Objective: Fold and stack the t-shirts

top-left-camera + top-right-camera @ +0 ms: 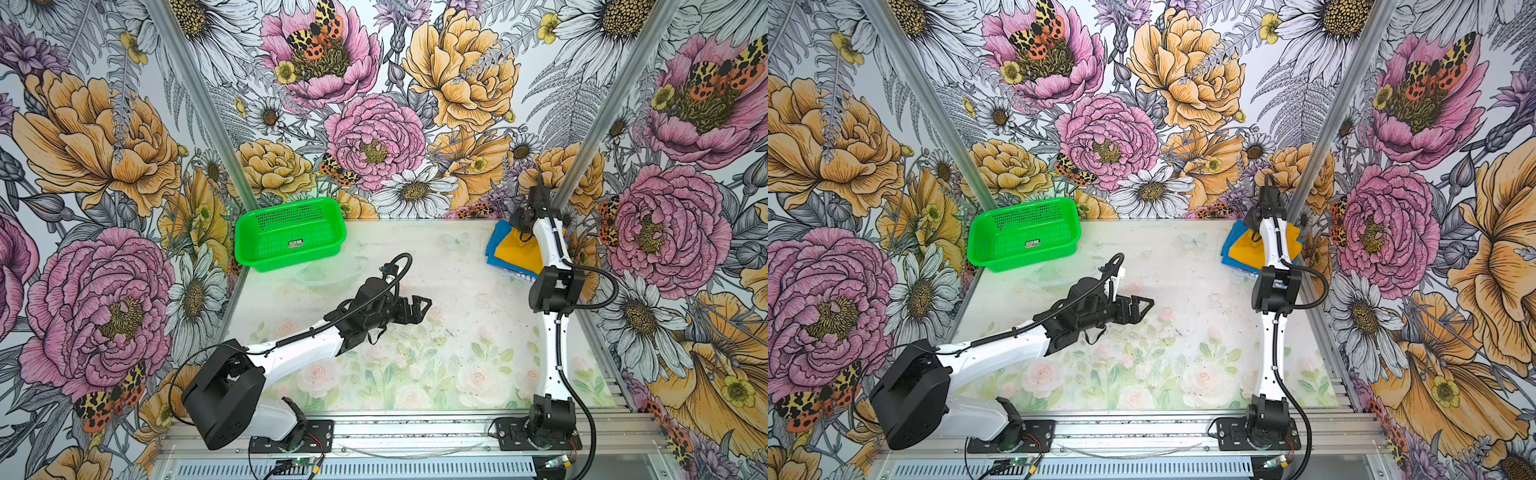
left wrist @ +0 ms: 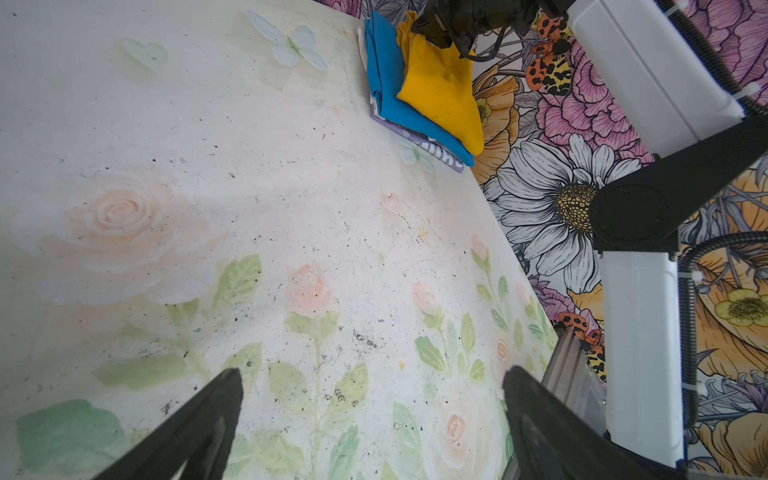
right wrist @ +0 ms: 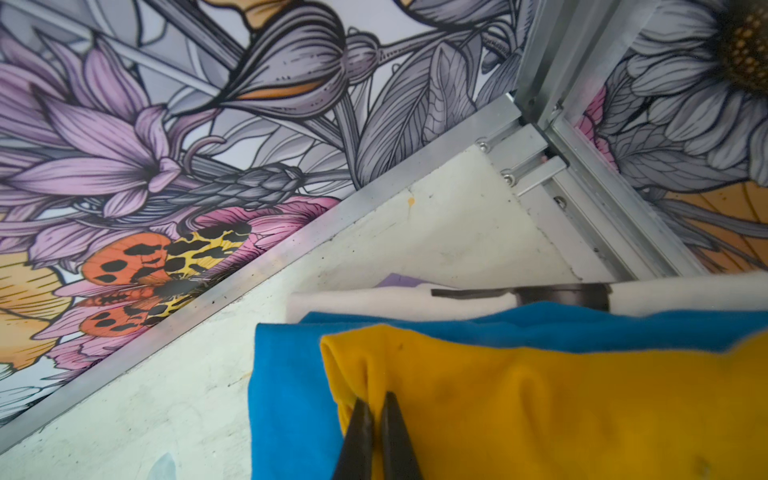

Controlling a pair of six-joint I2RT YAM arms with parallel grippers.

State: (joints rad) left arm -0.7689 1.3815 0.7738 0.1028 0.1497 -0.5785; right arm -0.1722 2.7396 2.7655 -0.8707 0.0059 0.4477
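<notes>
The t-shirts lie folded in a stack at the table's far right corner. The mustard-yellow t-shirt [image 1: 517,251] [image 2: 440,91] [image 3: 540,395] is on top of the bright blue t-shirt [image 1: 493,253] [image 2: 386,75] [image 3: 286,395]. My right gripper [image 3: 376,399] [image 1: 524,221] is shut on a raised pinch of yellow cloth near a corner of the top shirt. Its arm hides part of the stack in both top views. My left gripper [image 1: 422,305] [image 2: 374,372] hovers over the middle of the table, open and holding nothing, well left of the stack.
A green perforated basket [image 1: 248,245] stands at the far left of the table. White cloth [image 3: 374,301] and a lavender edge with white lettering [image 2: 440,157] stick out under the blue shirt. The metal frame post [image 3: 582,124] and floral walls close in beside the stack.
</notes>
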